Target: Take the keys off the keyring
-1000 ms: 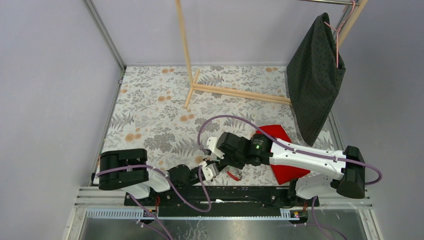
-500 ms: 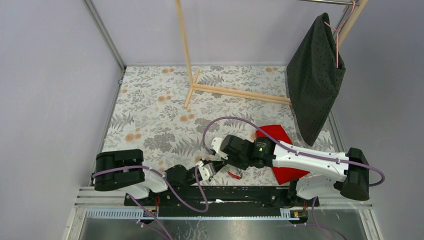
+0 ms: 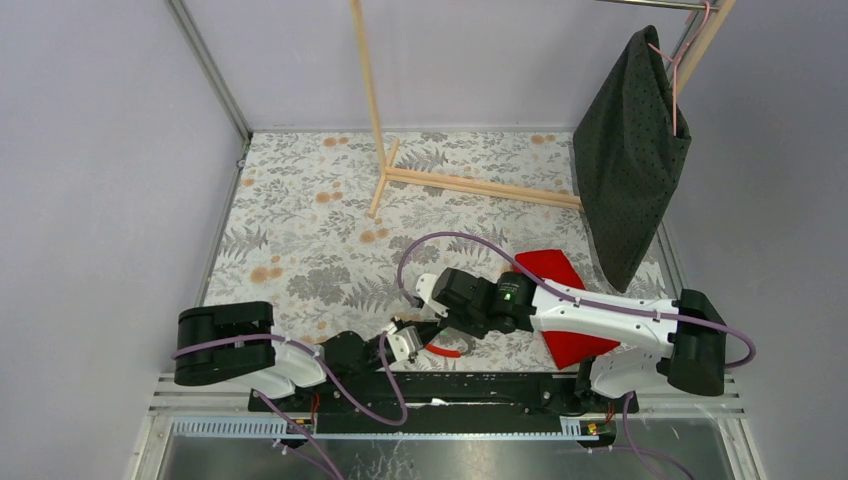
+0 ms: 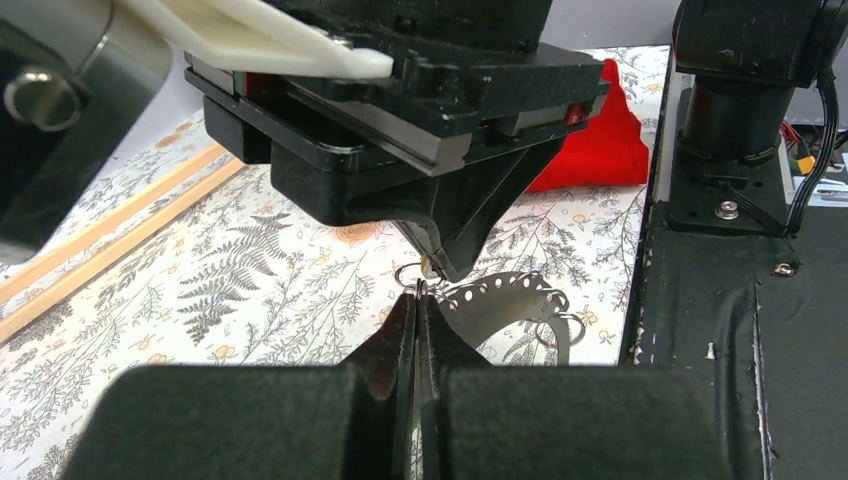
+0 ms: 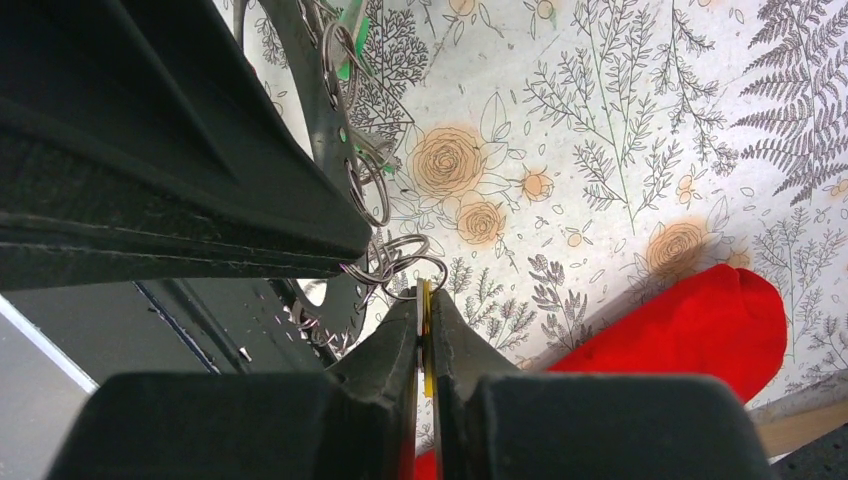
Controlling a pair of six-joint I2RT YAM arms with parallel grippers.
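Note:
The keyring (image 4: 505, 296) is a thin perforated arc hung with small wire loops; in the top view only a red stretch of it (image 3: 446, 351) shows, near the table's front edge. My left gripper (image 4: 419, 296) is shut on the ring's rim, fingertips pressed together. My right gripper (image 5: 424, 292) is shut on the yellow key (image 5: 427, 330), which hangs from a wire loop (image 5: 398, 256) on the ring. The two grippers meet tip to tip (image 3: 422, 336). A green key (image 5: 349, 48) hangs further along the ring (image 5: 327, 120). Other keys are hidden.
A red cloth (image 3: 561, 276) lies on the flowered table under the right arm, and shows in the left wrist view (image 4: 598, 141). A wooden rack (image 3: 470, 186) stands at the back. A dark garment (image 3: 630, 150) hangs at the right. The black base rail (image 4: 740, 330) is close.
Both grippers have hardly moved sideways, with the ring between them. The ring's red stretch now shows more and lies further left.

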